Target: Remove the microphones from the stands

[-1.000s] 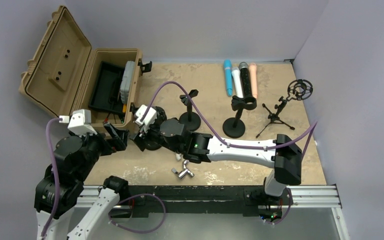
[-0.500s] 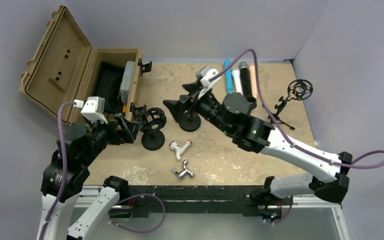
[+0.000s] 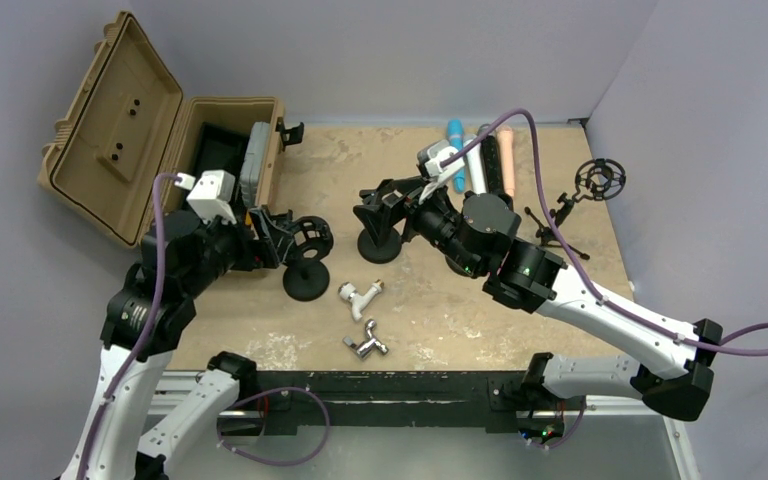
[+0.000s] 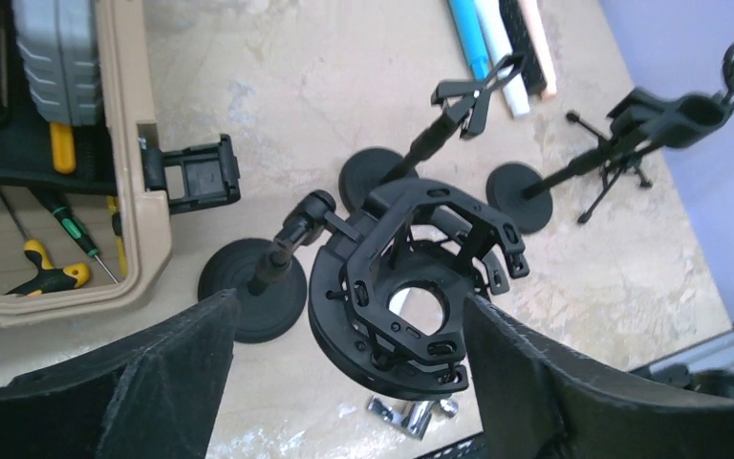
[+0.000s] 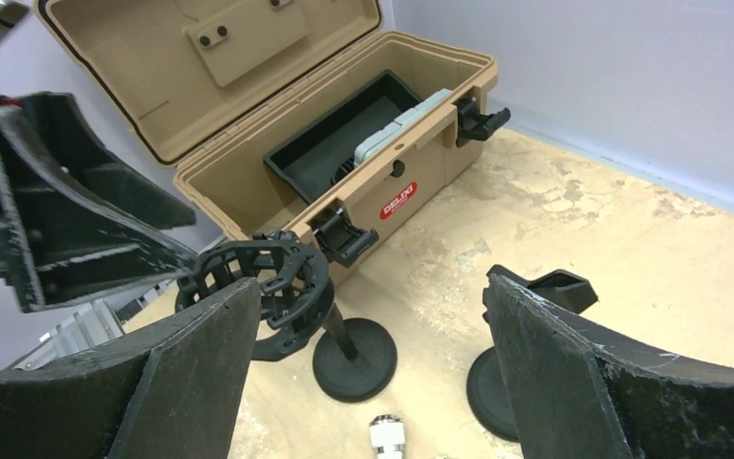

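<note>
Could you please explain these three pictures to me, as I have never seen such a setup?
These are two robot arms bolted to a table's near edge. One picture looks down from above; the other two come from cameras on each wrist, so the big black shapes there are fingers. The left gripper and the right gripper are both open and hold nothing. The left is by a ring-shaped stand, the right by a clip stand. Also there: an open tan case, microphones at the back, two metal fittings.

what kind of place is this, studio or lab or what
Probably a robotics lab cell, not a studio: robot arms on a rail at the table edge, plain walls boxing it in, microphones and a tool case laid out as props.
</note>
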Robot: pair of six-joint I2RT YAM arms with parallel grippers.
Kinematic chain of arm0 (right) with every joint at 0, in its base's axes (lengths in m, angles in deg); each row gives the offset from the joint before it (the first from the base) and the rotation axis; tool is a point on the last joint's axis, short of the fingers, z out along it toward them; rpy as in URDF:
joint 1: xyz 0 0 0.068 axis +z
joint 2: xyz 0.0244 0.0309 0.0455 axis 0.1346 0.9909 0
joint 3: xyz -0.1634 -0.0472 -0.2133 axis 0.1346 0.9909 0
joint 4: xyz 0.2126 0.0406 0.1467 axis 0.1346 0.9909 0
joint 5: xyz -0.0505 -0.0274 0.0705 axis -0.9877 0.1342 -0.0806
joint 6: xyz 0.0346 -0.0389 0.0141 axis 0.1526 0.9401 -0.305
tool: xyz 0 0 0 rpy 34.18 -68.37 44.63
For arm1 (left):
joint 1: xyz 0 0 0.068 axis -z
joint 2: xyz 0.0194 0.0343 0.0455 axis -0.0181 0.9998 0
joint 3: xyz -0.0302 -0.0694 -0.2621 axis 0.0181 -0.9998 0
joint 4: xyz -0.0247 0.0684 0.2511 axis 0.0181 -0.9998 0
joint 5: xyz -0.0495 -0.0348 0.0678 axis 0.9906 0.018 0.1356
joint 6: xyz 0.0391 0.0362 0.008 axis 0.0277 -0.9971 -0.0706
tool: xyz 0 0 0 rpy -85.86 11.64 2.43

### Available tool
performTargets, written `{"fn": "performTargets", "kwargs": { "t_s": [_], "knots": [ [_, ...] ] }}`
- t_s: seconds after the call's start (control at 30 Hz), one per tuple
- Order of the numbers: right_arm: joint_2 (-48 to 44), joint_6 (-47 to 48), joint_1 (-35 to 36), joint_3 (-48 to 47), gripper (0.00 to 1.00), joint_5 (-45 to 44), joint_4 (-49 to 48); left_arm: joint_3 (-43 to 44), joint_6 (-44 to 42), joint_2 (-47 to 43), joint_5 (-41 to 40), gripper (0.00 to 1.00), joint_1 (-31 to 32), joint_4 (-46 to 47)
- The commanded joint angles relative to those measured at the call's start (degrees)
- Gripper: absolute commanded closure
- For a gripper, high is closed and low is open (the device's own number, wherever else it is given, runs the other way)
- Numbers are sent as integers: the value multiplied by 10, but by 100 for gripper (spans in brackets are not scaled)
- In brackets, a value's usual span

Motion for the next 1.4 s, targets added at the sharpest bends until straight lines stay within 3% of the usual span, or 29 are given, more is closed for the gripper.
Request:
{"fn": "performTargets", "kwargs": {
  "t_s": [0.0,0.13,0.27,0.43,0.6,0.7,0.9,1.37],
  "knots": [
    [-13,-4,0,6,14,-7,-11,23,19,-4,-50,5,-1,38],
    [-19,-4,-1,14,13,-4,-11,70,16,48,-65,0,-12,9],
    [-28,-5,0,22,13,-7,-11,77,23,87,14,0,-58,22],
    [-43,-6,-1,34,14,-12,-11,38,79,100,135,5,-154,78],
    [-45,-7,-1,36,14,-13,-12,-22,131,89,185,8,-180,126],
    [-43,-7,-1,38,13,-10,-11,-71,164,62,195,11,-214,156],
    [-27,-6,0,34,14,-3,-11,-156,202,10,183,12,-220,203],
    [-17,-10,-1,33,14,13,-34,-238,175,-4,167,27,-220,199]
  ]
}}
